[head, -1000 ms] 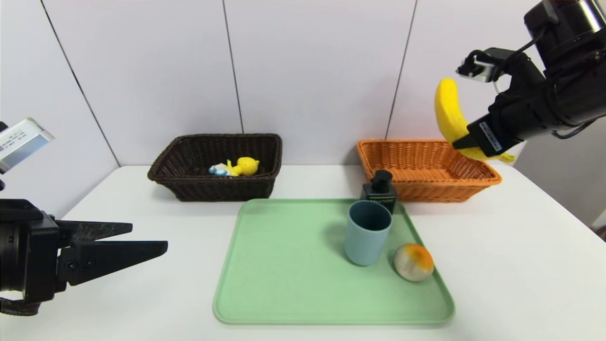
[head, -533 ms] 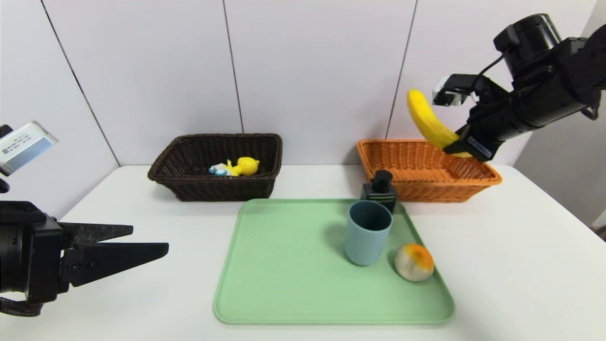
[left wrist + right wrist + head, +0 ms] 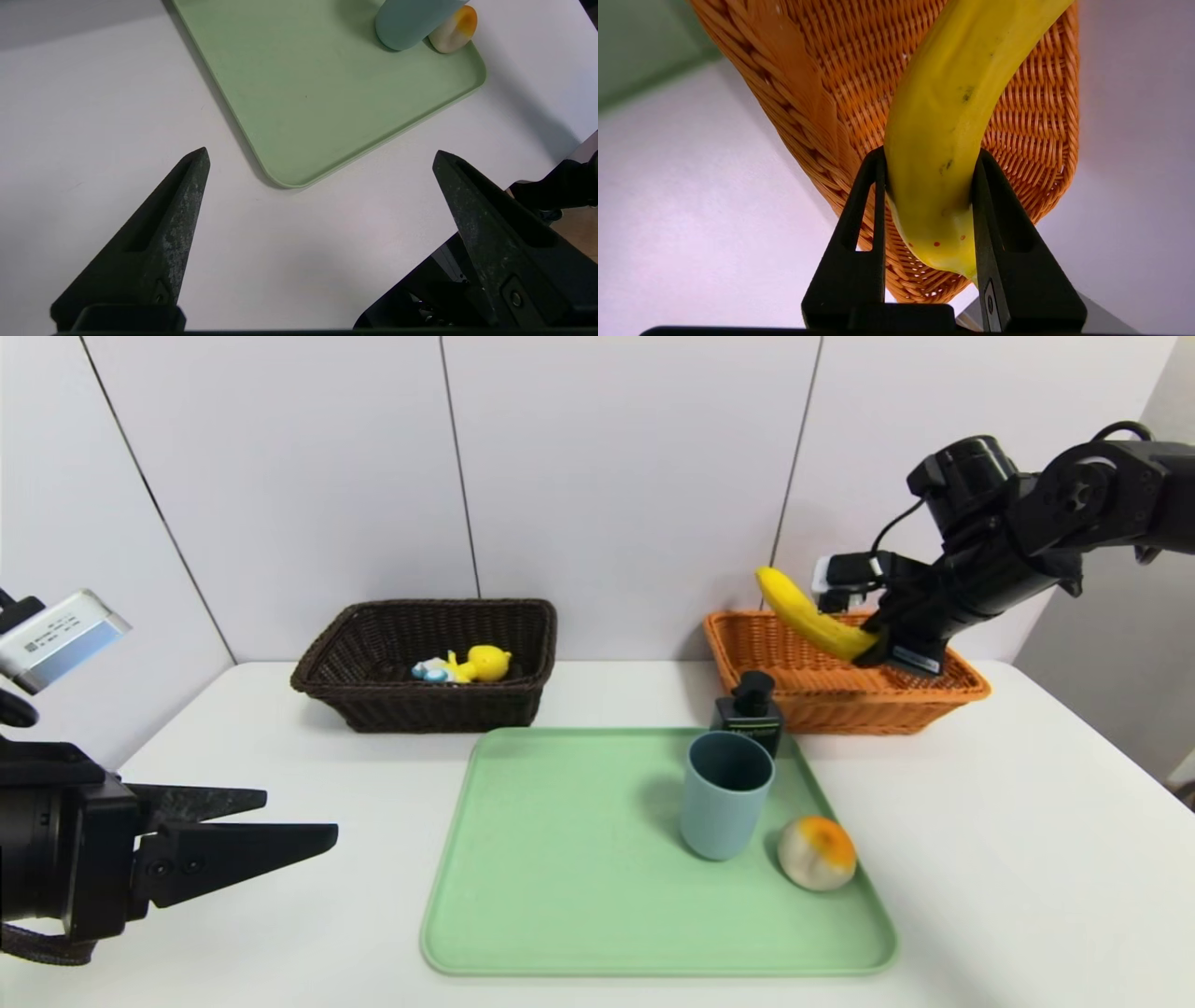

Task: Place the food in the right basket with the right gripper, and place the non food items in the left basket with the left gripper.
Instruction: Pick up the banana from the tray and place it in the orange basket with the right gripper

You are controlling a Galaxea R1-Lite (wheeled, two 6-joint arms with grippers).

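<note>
One banana [image 3: 810, 614] was pinched near its end between my right gripper [image 3: 929, 186] fingers, slanting over the orange basket [image 3: 952, 689], free tip above its left rim. To place it well, I judged I should lower until it lay along the basket floor, then release. My left gripper [image 3: 322, 158] waited spread and empty beside the green tray [image 3: 560, 859].
</note>
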